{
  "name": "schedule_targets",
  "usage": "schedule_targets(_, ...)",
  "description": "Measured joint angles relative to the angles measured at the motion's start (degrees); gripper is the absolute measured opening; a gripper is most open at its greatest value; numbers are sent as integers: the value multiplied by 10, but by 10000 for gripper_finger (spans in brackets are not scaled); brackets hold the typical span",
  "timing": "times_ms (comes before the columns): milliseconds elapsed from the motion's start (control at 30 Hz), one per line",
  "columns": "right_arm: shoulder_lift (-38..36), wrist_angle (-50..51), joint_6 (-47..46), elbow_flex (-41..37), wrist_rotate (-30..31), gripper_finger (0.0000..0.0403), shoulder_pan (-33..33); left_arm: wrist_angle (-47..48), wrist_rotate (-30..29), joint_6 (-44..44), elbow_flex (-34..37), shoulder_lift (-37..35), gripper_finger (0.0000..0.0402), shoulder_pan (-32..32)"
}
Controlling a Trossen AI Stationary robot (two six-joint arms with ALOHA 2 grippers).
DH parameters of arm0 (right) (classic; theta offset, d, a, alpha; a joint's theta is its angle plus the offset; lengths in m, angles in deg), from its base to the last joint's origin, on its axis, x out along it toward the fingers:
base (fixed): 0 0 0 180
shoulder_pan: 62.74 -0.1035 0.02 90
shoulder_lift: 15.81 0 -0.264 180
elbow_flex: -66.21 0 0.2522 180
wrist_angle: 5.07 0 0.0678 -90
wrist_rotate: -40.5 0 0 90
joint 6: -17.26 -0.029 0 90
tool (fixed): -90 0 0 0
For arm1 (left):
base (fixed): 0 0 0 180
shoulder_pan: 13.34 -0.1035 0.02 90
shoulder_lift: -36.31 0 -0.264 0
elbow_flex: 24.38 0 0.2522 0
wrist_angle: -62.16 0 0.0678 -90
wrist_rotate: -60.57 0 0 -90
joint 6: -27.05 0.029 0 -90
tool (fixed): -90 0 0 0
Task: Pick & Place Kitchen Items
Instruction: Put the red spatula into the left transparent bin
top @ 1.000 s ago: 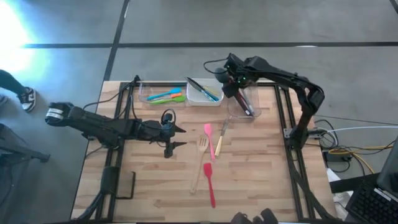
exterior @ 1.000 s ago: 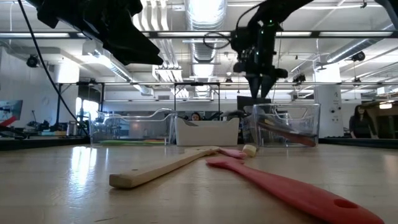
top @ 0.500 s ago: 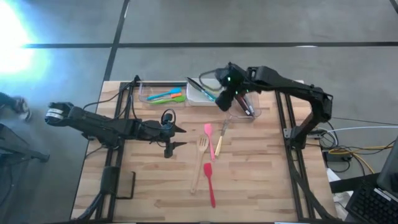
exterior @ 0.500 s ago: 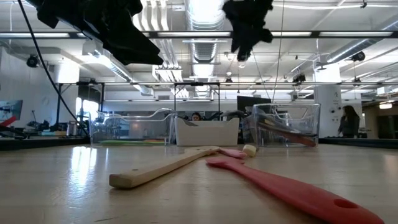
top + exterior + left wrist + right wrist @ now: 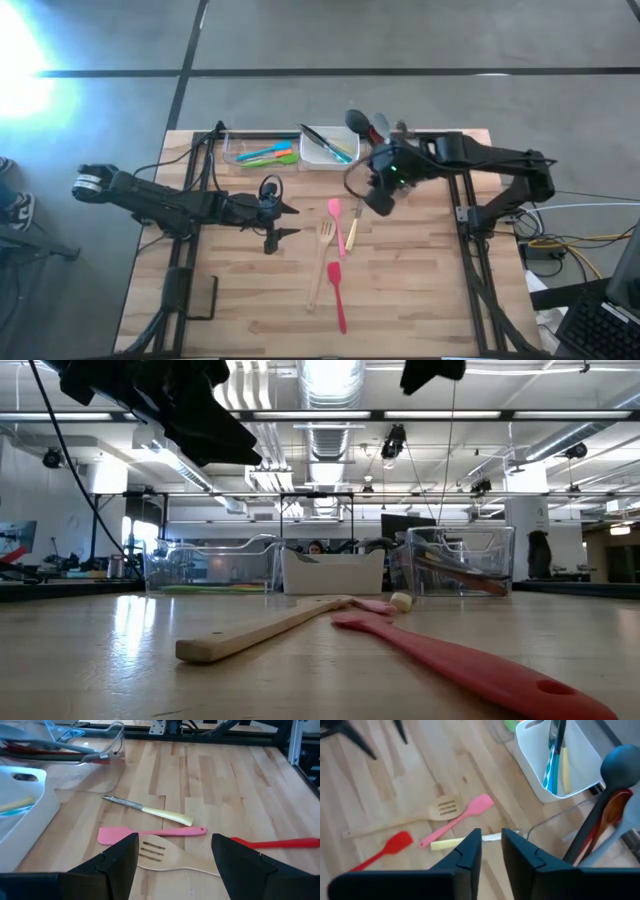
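Right gripper (image 5: 379, 199): moved off clear tub (image 5: 398, 163) toward table centre, fingers narrowed, holding nothing; next pick likely yellow-handled knife (image 5: 352, 228). Left gripper (image 5: 279, 221): spread, idle.

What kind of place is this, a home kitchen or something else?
Probably a lab or workshop, not a kitchen: bare ceiling ducts, a concrete floor, and a framed wooden table with robot arms.
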Motion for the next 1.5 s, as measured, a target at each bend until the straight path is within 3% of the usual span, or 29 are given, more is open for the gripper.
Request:
schedule_targets(300, -69, 27, -29, 0, 50, 13, -70, -2, 4, -59, 0, 15, 252, 1)
schedule_targets(733, -161, 27, -36, 0, 48, 8, -93, -35, 6, -84, 0, 80, 252, 2)
schedule_targets(900, -171, 27, -36, 0, 48, 8, -93, -103, 16, -91, -1, 127, 252, 2)
schedule_targets(1133, -169, 26, -36, 0, 48, 8, -93, -110, 28, -124, -36, 208, 252, 3)
schedule_targets(1300, -162, 26, -36, 0, 48, 8, -93, -96, 31, -140, -62, 256, 252, 7)
schedule_targets(1500, -150, 26, -36, 0, 47, 8, -93, -28, 33, -151, -81, 254, 252, 25)
